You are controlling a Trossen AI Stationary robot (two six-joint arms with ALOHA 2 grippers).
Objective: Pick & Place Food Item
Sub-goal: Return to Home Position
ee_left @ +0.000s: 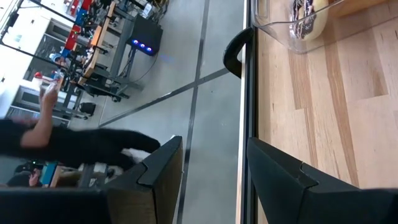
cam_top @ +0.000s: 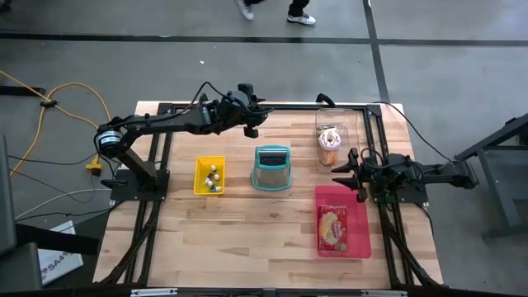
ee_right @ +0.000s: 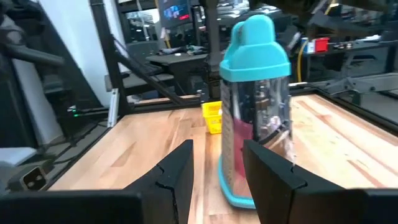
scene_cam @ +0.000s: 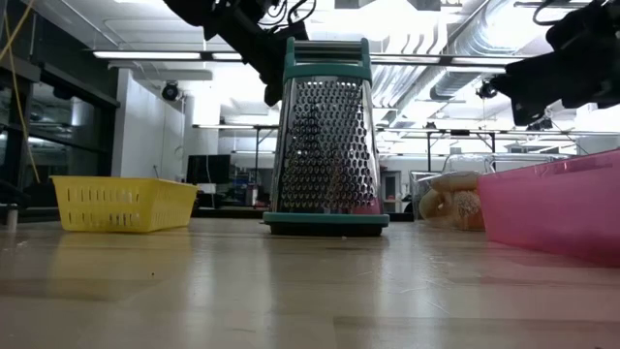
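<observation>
A clear tub [cam_top: 337, 124] at the far right of the table holds pastries [cam_top: 329, 139]; in the low view they show as [scene_cam: 453, 206]. A pink tray [cam_top: 360, 239] in front of it holds a flat food packet [cam_top: 333, 227]. My left gripper [cam_top: 250, 124] hangs open over the table's far edge, left of the tub [ee_left: 292, 34], with nothing between its fingers [ee_left: 212, 146]. My right gripper [cam_top: 338, 169] points level toward the table's left, between tub and tray. It is open and empty [ee_right: 217, 149], facing the grater [ee_right: 255, 106].
A teal-topped metal grater [cam_top: 272, 167] stands upright mid-table. A yellow basket [cam_top: 209, 175] with small items sits left of it. A black frame rail [cam_top: 289, 107] runs along the far edge. A person's feet [cam_top: 301, 15] show beyond the table.
</observation>
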